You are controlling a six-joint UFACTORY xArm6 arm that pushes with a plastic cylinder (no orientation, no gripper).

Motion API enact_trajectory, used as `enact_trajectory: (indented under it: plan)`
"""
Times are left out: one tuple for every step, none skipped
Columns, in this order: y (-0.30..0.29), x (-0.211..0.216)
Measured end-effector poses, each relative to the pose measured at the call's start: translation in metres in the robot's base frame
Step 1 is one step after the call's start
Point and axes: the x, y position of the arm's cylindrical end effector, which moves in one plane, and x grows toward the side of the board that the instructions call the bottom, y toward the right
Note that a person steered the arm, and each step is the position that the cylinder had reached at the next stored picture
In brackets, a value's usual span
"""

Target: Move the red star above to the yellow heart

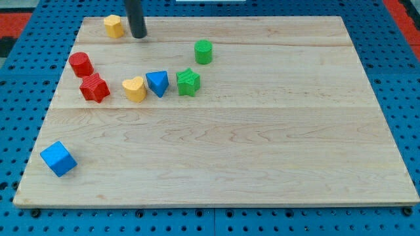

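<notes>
Blue cube (58, 158) sits nearest; red star (94, 88) is noted left of yellow heart (134, 88), unmoved; gripperless tool tip (138, 36) is moving beyond, holding nothing, presumably pre-approach.

Dark rod's tip (138, 37) sat at view's top-left on the pale wooden board (262, 151), just right of a yellow hexagonal block (113, 26). Red star block (94, 88) lay left of yellow heart block (134, 88), w/ a blue triangular block (157, 83) beside the heart.

Red cylinder (81, 63) (touching) above red star (94, 88).
</notes>
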Motion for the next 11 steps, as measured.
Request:
enact_trajectory:
  plan:
    - [-0.011, 0.038]
    - [-0.048, 0.044]
    - [-0.108, 0.038]
    - [-0.171, 0.042]
    - [-0.155, 0.137]
    - [-0.111, 0.171]
    - [-0.065, 0.126]
    - [-0.021, 0.077]
    - [-0.048, 0.085]
    - [-0.025, 0.112]
    - [0.03, 0.115]
